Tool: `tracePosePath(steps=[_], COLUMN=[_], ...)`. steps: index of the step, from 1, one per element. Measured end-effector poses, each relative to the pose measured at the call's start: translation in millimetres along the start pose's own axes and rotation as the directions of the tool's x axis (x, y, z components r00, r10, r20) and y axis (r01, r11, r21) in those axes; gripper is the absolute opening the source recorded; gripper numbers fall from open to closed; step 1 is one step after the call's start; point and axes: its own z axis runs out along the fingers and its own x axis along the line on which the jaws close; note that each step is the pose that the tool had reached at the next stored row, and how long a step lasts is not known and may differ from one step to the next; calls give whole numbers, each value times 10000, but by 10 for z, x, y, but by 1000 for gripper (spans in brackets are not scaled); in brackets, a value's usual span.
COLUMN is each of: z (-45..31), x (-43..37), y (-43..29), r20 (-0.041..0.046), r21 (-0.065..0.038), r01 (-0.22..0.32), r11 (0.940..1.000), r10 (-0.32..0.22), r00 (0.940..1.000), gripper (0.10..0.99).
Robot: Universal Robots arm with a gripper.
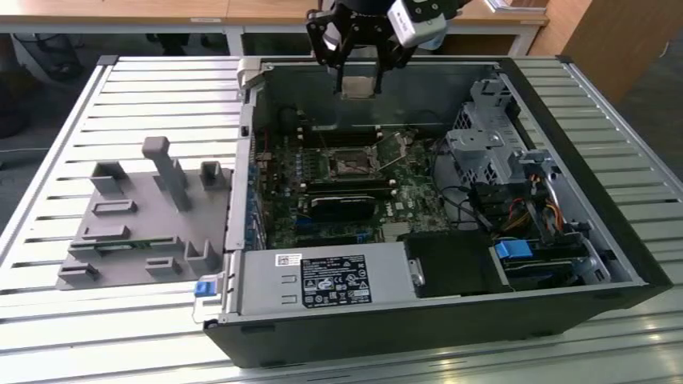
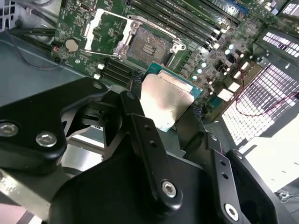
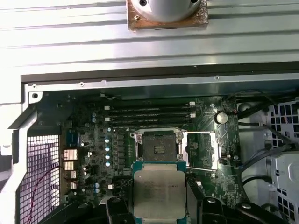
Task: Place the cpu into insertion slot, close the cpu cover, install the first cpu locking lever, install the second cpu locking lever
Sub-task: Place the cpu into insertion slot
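Pinching the cpu [image 3: 160, 191] by two opposite edges, the gripper [image 3: 160, 207] has its black fingers closed onto the chip, one on each side. Chip is square, so no real long axis. In the first wrist view its edges run parallel w/ the edges of the insertion slot [image 3: 159, 148], and its dull silvery-grey metal lid faces the camera, w/ a thin green rim showing along one side.

In the exterior view the gripper [image 1: 357, 76] holds the cpu [image 1: 357, 86] up in the air above the open PC case [image 1: 597, 240], near the case's far wall and well apart from the insertion slot [image 1: 350, 164] on the green motherboard [image 1: 421, 200].

Slot is bare: a dark square recess, fine contact texture, silver metal surround. The cpu cover [image 3: 201, 149], a thin silver frame plate w/ a big square window, lies flipped open just beside the slot. Long black memory slots [image 3: 149, 114] run parallel along the slot's other side.

On the slatted table [image 1: 64, 336] beside the case sits a grey fixture [image 1: 139, 224] w/ blocky posts.
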Motion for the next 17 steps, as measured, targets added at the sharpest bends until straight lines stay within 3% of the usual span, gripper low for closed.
tracePosePath(steps=[9,17], z=[5,8], x=[0,0], y=[-1,-1], r20=[88,151], r21=[-22,-44], r01=[-1002,-1735], r11=[9950,9848], r10=[1002,1736], r00=[9949,9847], gripper=[537,537])
